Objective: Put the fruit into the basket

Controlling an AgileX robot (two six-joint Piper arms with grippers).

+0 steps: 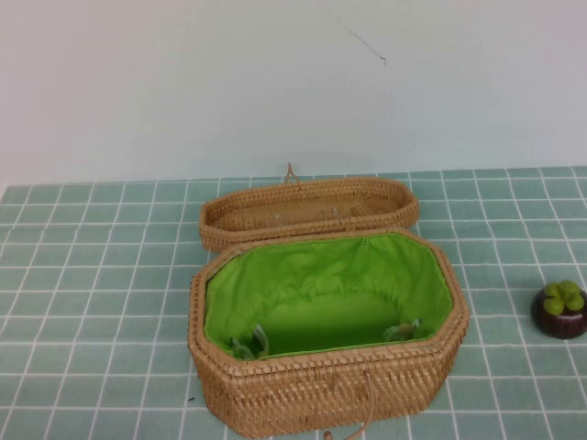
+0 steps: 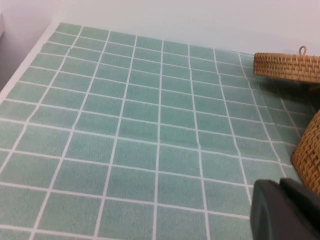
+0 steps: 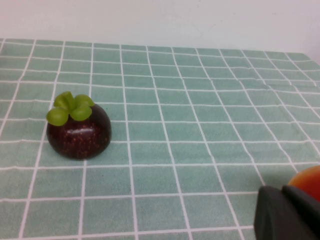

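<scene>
The fruit [image 1: 560, 310], a dark maroon mangosteen with a light green leafy cap, sits on the tiled cloth to the right of the basket. The basket [image 1: 321, 385] is open, its green lining empty apart from loose ties. Neither gripper shows in the high view. In the right wrist view the fruit [image 3: 78, 129] lies ahead of my right gripper [image 3: 283, 191], well apart from it. The right gripper's fingers are together and hold nothing. In the left wrist view my left gripper [image 2: 280, 184] is shut and empty beside the basket's wicker wall [image 2: 310, 155].
The shallow wicker lid [image 1: 307, 209] lies behind the basket and shows in the left wrist view [image 2: 287, 66]. An orange-red rounded object [image 3: 307, 181] lies just beyond the right gripper. Green tiled cloth [image 1: 92, 275] covers the table; a white wall stands behind.
</scene>
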